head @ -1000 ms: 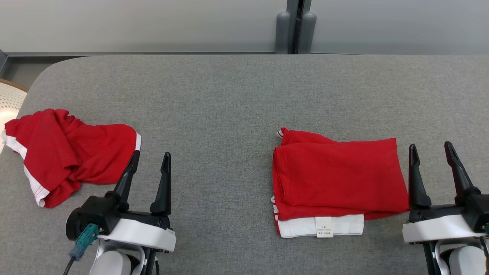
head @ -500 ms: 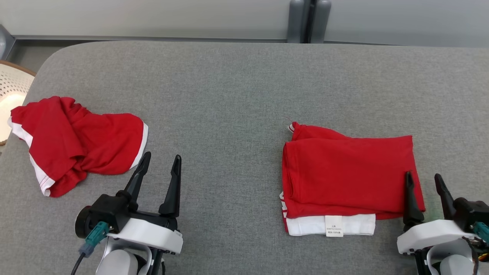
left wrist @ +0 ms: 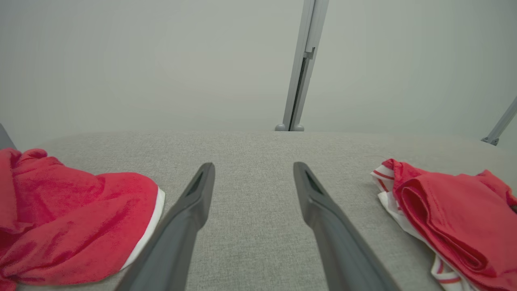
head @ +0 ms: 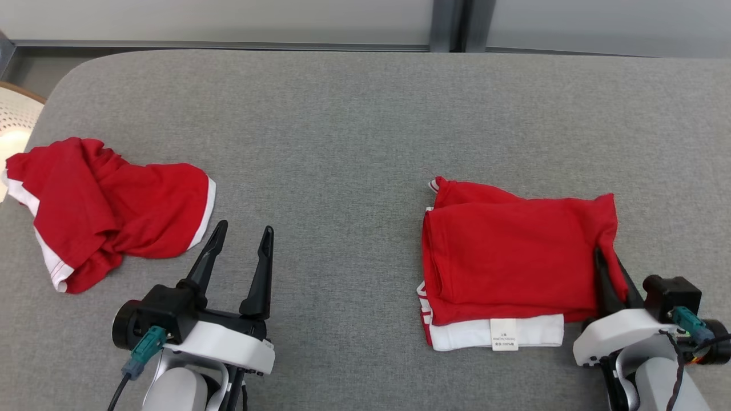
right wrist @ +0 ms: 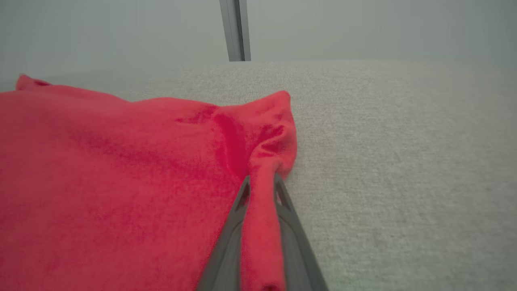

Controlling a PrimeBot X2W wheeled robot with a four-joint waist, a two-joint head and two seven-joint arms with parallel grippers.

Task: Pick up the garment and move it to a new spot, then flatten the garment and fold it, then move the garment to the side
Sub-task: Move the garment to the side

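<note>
The folded red garment (head: 514, 257) with a white band and label at its near edge lies right of centre on the grey table (head: 342, 114). My right gripper (head: 610, 267) is shut on the garment's right edge, which is pinched up into a ridge between the fingers (right wrist: 261, 180). The red cloth (right wrist: 121, 182) spreads to the left in the right wrist view. My left gripper (head: 244, 228) stands open above bare table, nothing between its fingers (left wrist: 253, 165). The folded garment (left wrist: 456, 218) lies to its right.
A second red garment (head: 108, 211) with white trim lies crumpled at the table's left, just left of my left gripper, also seen as a red heap (left wrist: 68, 226). A pale perforated object (head: 14, 114) sits beyond the table's left edge. A wall with a grey post runs behind.
My right gripper has moved left onto the folded garment's right edge and shut on it, bunching the cloth. The left gripper stays open. The head camera has shifted.
</note>
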